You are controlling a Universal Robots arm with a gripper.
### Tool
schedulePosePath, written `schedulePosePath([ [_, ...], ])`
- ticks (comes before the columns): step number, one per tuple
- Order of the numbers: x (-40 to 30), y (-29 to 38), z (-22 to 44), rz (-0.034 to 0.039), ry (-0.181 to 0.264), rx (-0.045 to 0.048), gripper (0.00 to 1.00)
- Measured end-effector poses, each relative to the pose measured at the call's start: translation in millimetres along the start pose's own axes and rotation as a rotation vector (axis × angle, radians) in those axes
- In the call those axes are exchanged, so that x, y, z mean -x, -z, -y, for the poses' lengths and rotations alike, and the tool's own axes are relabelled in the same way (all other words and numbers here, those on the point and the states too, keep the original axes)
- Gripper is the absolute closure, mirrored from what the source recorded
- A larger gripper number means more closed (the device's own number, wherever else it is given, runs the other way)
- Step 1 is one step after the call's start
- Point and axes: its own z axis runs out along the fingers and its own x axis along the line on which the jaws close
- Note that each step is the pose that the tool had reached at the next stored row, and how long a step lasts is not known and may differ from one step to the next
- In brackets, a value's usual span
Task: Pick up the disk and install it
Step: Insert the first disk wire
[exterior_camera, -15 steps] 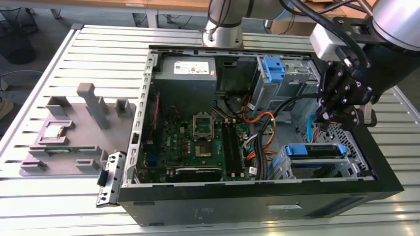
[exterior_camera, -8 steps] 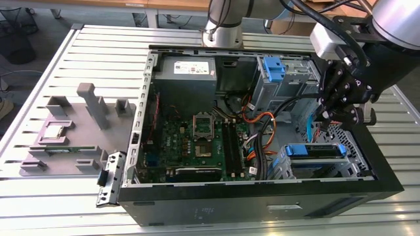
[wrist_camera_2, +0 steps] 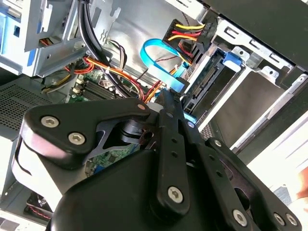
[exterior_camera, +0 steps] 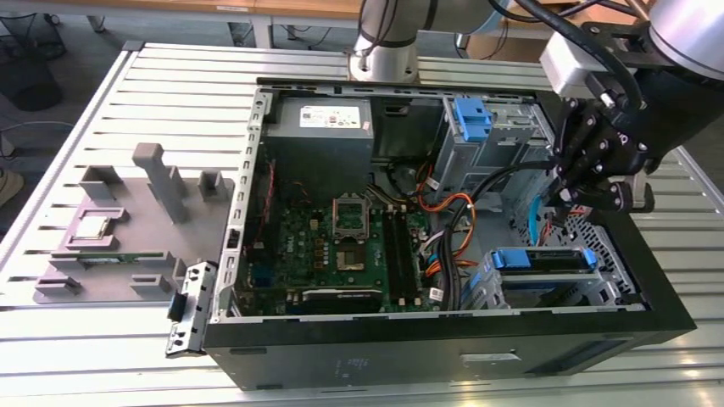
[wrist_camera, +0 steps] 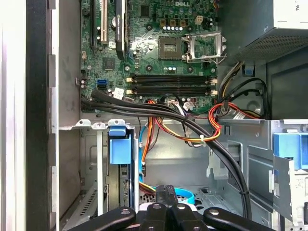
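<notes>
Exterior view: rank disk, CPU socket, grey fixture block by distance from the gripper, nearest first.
1. disk, close beside the gripper.
2. CPU socket, middle of the motherboard.
3. grey fixture block, outside the case, exterior view's left.

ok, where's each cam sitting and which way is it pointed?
Exterior view: off the arm, high up, looking down into the open case; arm and gripper at the exterior view's right.
First wrist view: on the arm, looking past the gripper at the motherboard.
Second wrist view: on the arm, gripper linkage close, drive cage beyond.
Both wrist views share the blue cable.
</notes>
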Motion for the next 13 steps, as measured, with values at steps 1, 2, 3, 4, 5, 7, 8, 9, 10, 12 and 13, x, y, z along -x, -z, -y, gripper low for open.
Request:
schedulePosePath([
  [1, 0.0, 0.1, 0.9, 0.0002, 0.0, 0.0011, 0.89],
  [2, 0.0, 0.1, 1.8, 0.0004, 0.0, 0.0028, 0.89],
  [3, 0.0, 0.1, 2.7, 0.0006, 0.0, 0.0048, 0.89],
  [4, 0.1, 0.3, 3.6, 0.0005, -0.001, 0.007, 0.89],
  [5, 0.1, 0.5, 4.4, 0.0005, -0.001, 0.0091, 0.89],
  [7, 0.2, 0.9, 5.8, 0.0009, -0.001, 0.0135, 0.89],
  [8, 0.2, 1.3, 6.3, 0.001, -0.001, 0.0155, 0.89],
  [9, 0.3, 1.8, 6.8, 0.0012, -0.002, 0.0175, 0.89],
  [10, 0.3, 2.3, 7.3, 0.0014, -0.002, 0.0197, 0.89],
  [12, 0.4, 3.1, 8.2, 0.0019, -0.002, 0.0237, 0.89],
  [13, 0.4, 3.5, 8.7, 0.0021, -0.002, 0.0257, 0.89],
])
